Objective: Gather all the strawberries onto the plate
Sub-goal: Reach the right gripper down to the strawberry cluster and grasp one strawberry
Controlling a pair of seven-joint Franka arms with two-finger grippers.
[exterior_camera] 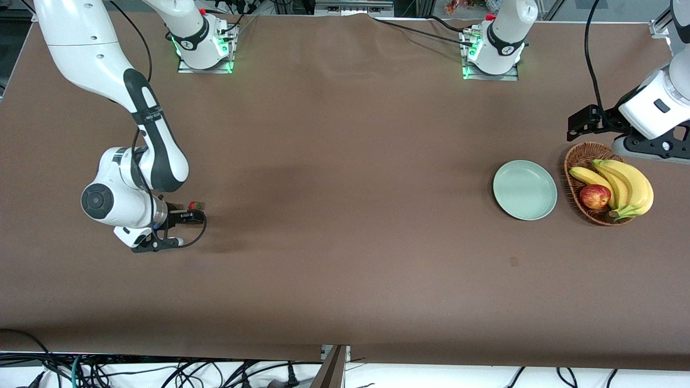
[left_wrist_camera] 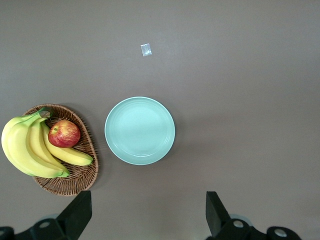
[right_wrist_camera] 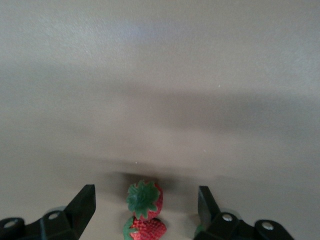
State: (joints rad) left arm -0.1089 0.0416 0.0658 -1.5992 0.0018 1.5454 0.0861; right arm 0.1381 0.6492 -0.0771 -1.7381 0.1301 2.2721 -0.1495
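Right wrist view, right gripper [right_wrist_camera: 142, 212] low over table [exterior_camera: 345, 215] at right arm's end, fingers spread around two strawberries [right_wrist_camera: 145, 200], empty plate [exterior_camera: 525, 189] at table's 3 o'clock beside basket [exterior_camera: 572, 161], left gripper [left_wrist_camera: 145, 217] parted, waiting above.

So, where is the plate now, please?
The plate lies empty on the table toward the left arm's end, beside the wicker basket of bananas and an apple.
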